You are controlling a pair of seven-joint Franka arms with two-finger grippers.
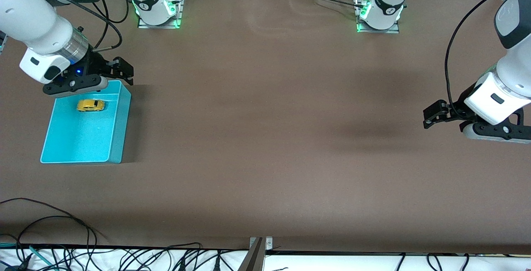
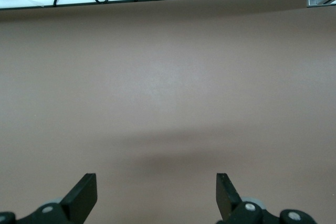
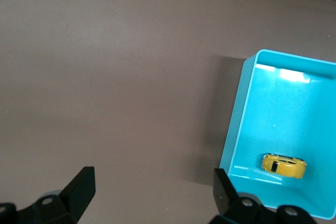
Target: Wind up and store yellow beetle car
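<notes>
Since yellow beetle car (image 1: 90, 105) lies in turquoise bin (image 1: 118, 138), right pincer (image 1: 118, 71), jaws apart over bin's rim, should lift clear; left pincer (image 1: 435, 115) waits, apart.

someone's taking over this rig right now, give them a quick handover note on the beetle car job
Right end effector: open, holding nothing, over the turquoise bin's edge that lies farthest from the front camera.
Left end effector: open, holding nothing, waiting over bare table at the left arm's end.
Yellow beetle car: lying inside the bin, in the part farther from the front camera, touched by neither end effector.
Done: car is stored in the bin. Whether it was wound up cannot be told.
Left: probably only pulling the right arm away.
</notes>
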